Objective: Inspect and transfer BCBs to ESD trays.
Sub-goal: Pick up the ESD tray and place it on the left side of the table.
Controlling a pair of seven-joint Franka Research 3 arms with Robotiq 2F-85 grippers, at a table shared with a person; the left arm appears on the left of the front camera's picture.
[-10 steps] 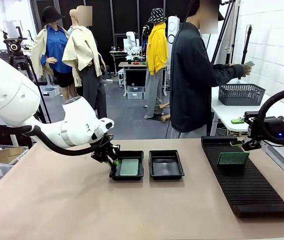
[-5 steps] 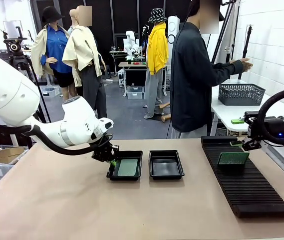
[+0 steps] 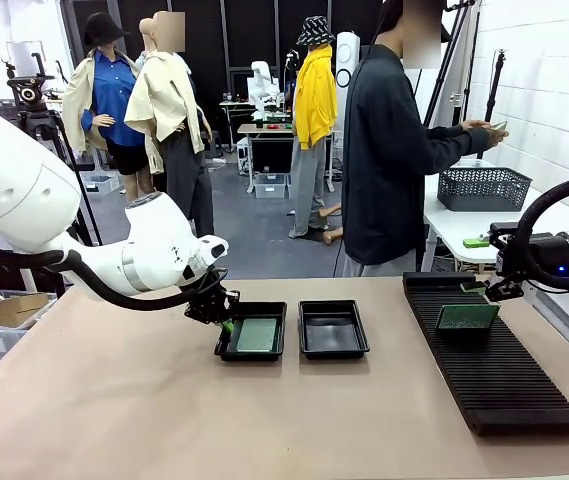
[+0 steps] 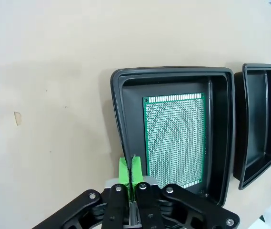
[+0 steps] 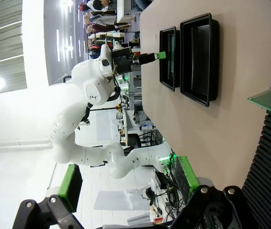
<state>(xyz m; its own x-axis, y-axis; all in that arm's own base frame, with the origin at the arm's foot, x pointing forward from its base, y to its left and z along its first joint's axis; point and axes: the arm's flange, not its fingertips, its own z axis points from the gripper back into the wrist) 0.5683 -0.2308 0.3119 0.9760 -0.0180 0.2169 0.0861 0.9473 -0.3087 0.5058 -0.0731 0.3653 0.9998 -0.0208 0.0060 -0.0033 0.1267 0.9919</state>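
Rim of ESD tray [image 4: 173, 70], at 9 o'clock, is pinched by left gripper [image 4: 131, 171], likely for repositioning; right gripper [image 5: 128, 185] is seen released.

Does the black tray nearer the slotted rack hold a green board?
No, that tray has a bare black floor; the green board lies in the other tray.

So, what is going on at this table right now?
The left pincer is shut on the rim of the left tray, which holds one green board. The second tray beside it holds nothing. The right pincer is open near the black rack, where another board stands. The person faces a side table.
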